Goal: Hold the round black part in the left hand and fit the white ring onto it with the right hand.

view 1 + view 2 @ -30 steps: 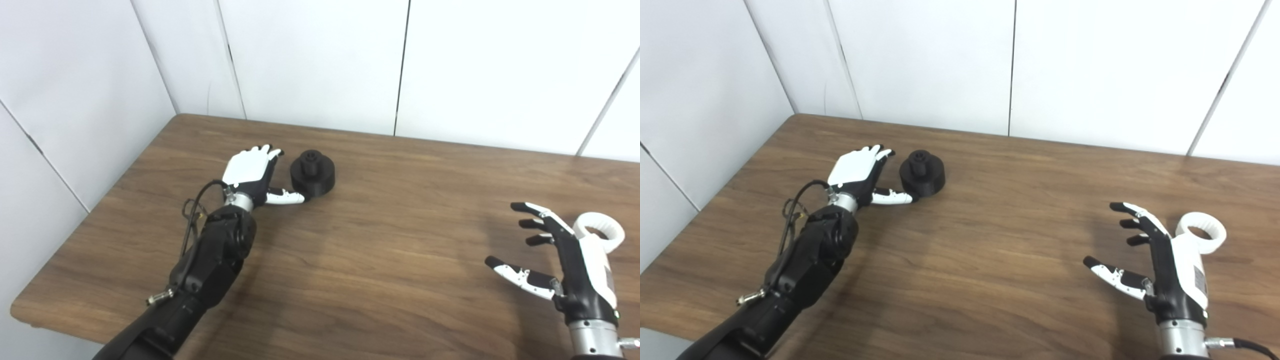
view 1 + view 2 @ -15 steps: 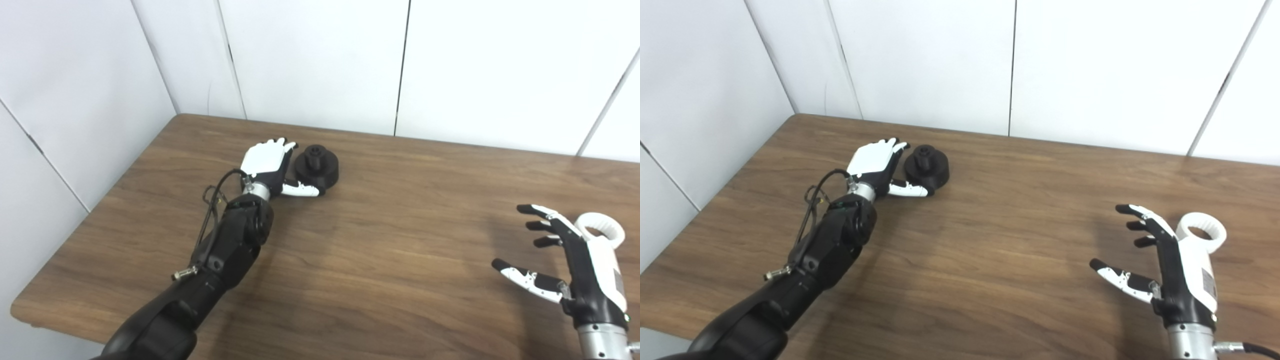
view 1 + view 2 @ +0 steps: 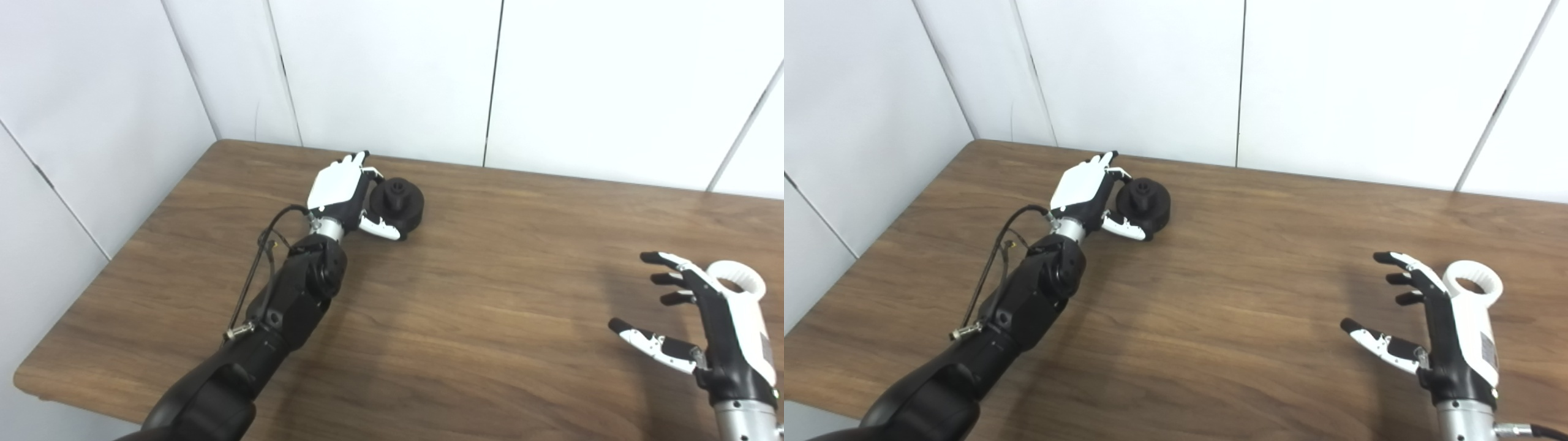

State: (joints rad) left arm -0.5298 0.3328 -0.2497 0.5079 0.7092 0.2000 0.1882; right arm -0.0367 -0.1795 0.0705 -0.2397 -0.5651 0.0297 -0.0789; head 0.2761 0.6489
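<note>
**What stays out of sight**

The black-and-white right hand (image 3: 719,334) covers the near rim of the white plastic ring (image 3: 738,280). The white-backed left hand (image 3: 1087,199) hides the round black part's (image 3: 1146,205) left side, so contact is unclear.

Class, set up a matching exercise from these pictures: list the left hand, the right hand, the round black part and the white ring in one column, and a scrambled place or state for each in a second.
Things:
1. left hand
2. right hand
3. round black part
4. white ring

States:
A. lies on the table just beyond an open hand
B. open, fingers spread, holding nothing
C. sits far back on the table, near the wall
D. curled around a dark object's side

Pairs: 1-D, 2-B, 3-C, 4-A
</note>
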